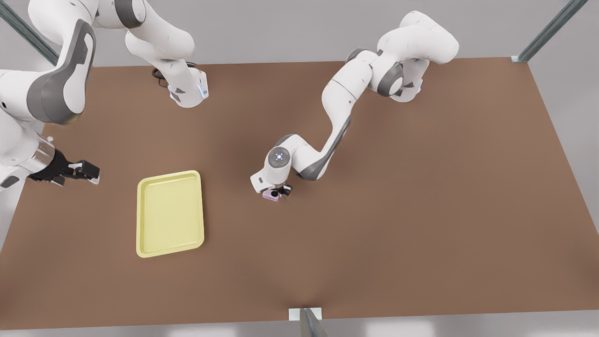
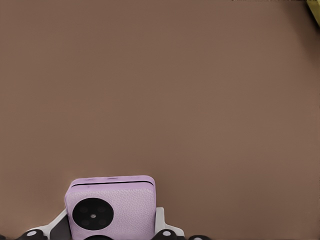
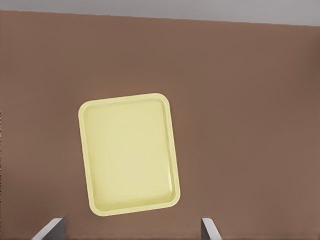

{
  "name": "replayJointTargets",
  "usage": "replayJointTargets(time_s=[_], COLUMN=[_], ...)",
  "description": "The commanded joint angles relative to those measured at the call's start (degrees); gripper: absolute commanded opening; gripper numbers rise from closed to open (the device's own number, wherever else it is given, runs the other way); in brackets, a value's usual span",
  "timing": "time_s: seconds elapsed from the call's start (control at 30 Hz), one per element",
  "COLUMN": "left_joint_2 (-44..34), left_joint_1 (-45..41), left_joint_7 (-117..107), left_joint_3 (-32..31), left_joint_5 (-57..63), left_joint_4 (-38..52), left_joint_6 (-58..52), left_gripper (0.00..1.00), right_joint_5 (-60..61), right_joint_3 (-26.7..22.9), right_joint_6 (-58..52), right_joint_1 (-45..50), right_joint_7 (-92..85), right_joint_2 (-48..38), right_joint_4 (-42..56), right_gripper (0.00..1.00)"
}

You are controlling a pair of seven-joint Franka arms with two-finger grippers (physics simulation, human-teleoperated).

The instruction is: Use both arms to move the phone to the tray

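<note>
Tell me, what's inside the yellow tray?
Nothing lies inside the flat pale yellow rectangular tray; its bare floor shows. The small pink-lilac phone sits apart, between the left claw's fingers. The table beneath the tray is covered.

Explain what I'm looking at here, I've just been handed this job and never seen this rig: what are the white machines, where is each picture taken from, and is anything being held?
These are two white robot arms over a brown table, in a simulator. The big picture is from an overhead camera; the other two ride on the wrists. The left gripper is near the table's middle, shut on the pink phone, whose dark lens faces its wrist camera. The right gripper, at the front view's left edge, waits with fingers open, beside the tray. Its camera looks down on the yellow tray, with two fingertips at the frame's edge. The tray has nothing in it; the phone is apart from it.
</note>
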Motion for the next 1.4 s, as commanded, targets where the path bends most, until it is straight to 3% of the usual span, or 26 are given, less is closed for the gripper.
replayJointTargets(time_s=[0.0,0.07,0.1,0.3,0.4,0.5,0.57,0.63,0.67,0.7,0.77,0.87,1.07,1.37], left_joint_2=[0.1,0.7,1.1,0.5,-2.3,-12.2,-17.2,-23.2,-30.6,-34.6,-47.9,-53.7,-52.4,-48.6], left_joint_1=[-0.5,-0.5,-0.5,-0.4,1.4,13.5,19.1,20.4,21.5,23.7,32.7,43.7,46.5,46.7], left_joint_7=[-28.3,-28.4,-28.5,-29.8,-27.4,-4.1,14.3,24.8,26.0,25.7,25.1,26.1,31.0,32.5], left_joint_3=[0.0,-0.1,-0.1,0.1,1.3,1.6,7.9,15.6,16.4,15.6,0.7,-9.1,-12.0,-11.9], left_joint_5=[0.1,0.1,0.1,0.1,1.2,1.2,1.2,1.1,1.5,3.1,17.3,17.8,17.9,18.2], left_joint_4=[0.2,1.0,1.2,0.9,0.3,-1.7,-3.6,-6.2,-12.8,-13.7,-24.7,-24.9,-24.9,-24.6], left_joint_6=[2.3,3.2,3.2,2.2,-6.9,-28.4,-35.4,-40.6,-40.1,-40.2,-37.6,-38.4,-38.0,-36.2], left_gripper=[0.82,0.87,1.0,1.0,1.0,1.0,1.0,1.0,1.0,1.0,1.0,1.0,1.0,1.0], right_joint_5=[0.0,-0.8,-0.7,-0.9,0.3,0.2,0.2,0.5,0.8,0.7,0.7,0.8,-0.4,-1.6], right_joint_3=[0.2,0.2,0.2,0.2,0.2,7.1,13.2,13.9,13.9,13.9,13.9,13.9,12.5,6.1], right_joint_6=[-1.6,-2.0,-2.3,-3.8,-3.6,-2.0,-0.7,3.6,3.3,4.1,15.5,18.0,30.2,41.3], right_joint_1=[0.1,0.2,1.0,4.6,4.6,4.7,4.8,7.6,8.9,12.6,19.1,22.1,29.1,35.0], right_joint_7=[0.0,-0.6,0.0,0.1,3.7,13.8,20.6,24.0,27.5,29.6,38.3,51.4,57.7,66.3], right_joint_2=[-0.1,0.1,0.1,-0.4,0.6,0.3,0.6,0.7,2.7,4.6,6.8,12.3,25.0,23.8], right_joint_4=[-0.1,-0.2,-0.1,0.1,-0.9,-2.5,-3.8,-6.4,-6.4,-6.3,-10.0,-9.3,-6.2,-18.4], right_gripper=[1.0,1.0,1.0,1.0,1.0,1.0,1.0,1.0,1.0,1.0,1.0,1.0,1.0,1.0])
